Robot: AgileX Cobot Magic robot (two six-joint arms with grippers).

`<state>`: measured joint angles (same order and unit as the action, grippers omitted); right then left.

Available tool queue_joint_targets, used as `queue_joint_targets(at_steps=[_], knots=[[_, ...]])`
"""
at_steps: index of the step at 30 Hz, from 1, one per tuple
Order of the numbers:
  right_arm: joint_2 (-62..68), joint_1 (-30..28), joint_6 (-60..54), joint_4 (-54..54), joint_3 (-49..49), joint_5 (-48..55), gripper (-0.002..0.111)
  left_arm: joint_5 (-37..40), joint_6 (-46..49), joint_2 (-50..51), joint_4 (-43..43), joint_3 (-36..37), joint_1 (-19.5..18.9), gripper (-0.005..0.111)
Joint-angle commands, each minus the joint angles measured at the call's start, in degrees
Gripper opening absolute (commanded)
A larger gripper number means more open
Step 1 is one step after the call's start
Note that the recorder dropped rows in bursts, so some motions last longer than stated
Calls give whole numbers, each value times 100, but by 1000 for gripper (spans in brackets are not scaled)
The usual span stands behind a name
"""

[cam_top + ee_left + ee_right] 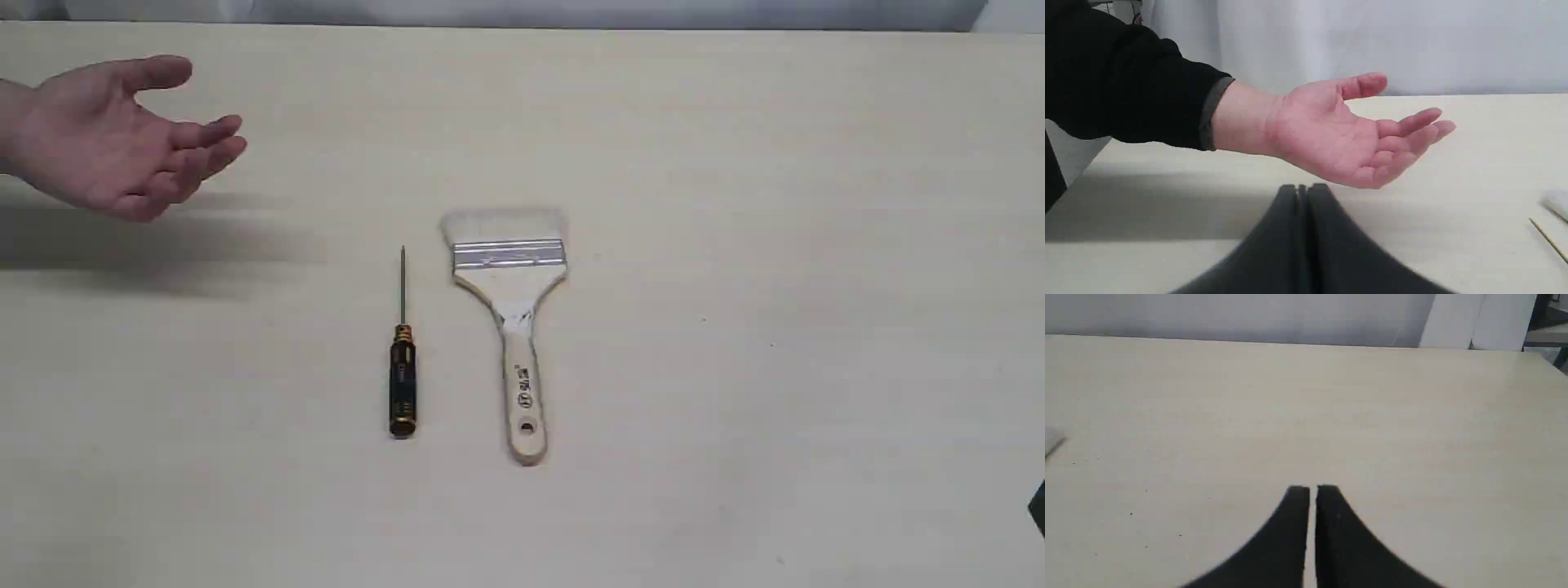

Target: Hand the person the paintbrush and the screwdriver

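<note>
While an open hand (114,139) hovers over the worktop's (775,245) left side, we see screwdriver (402,367) and brush (510,327) lying side by side mid-worktop, not touching; our left pincer (1302,187) and right pincer (1312,488) are both closed, holding nothing.

Left gripper (1303,187): two matte charcoal fingers (1331,237) with narrow squared tips, each widening in a concave curve toward the base. Surfaces smooth, edges blurred up close, only a thin grey seam between them. Right gripper (1312,489): same profile, fingers (1343,539) read blacker, flat tips, slim pale slit down the middle. Exterior view catches just a small black angular bit (1038,506) at the right edge, too little to tell which part.
</note>
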<state>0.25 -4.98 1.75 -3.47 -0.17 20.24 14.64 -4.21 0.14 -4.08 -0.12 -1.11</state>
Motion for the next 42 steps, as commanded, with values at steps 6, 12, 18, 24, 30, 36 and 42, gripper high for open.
queue_joint_targets(at_steps=[6,12,18,24,30,36,42], knots=[[-26,-24,-47,-2,18,-46,4,-29,-12,-14,25,12,47,0],[-26,-24,-47,-2,18,-46,4,-46,-12,-14,2,12,47,0],[-26,-24,-139,-54,18,-45,4,-46,-12,-14,2,12,47,0],[-26,-24,-243,-107,18,-1406,4,-46,-12,-14,2,12,47,0],[-26,-24,-243,-107,18,-3252,4,-46,-12,-14,2,12,47,0],[-26,-24,-243,-107,18,-3704,4,-46,-12,-14,2,12,47,0],[-26,-24,913,102,18,-3847,4,-27,-12,-14,27,12,47,0]])
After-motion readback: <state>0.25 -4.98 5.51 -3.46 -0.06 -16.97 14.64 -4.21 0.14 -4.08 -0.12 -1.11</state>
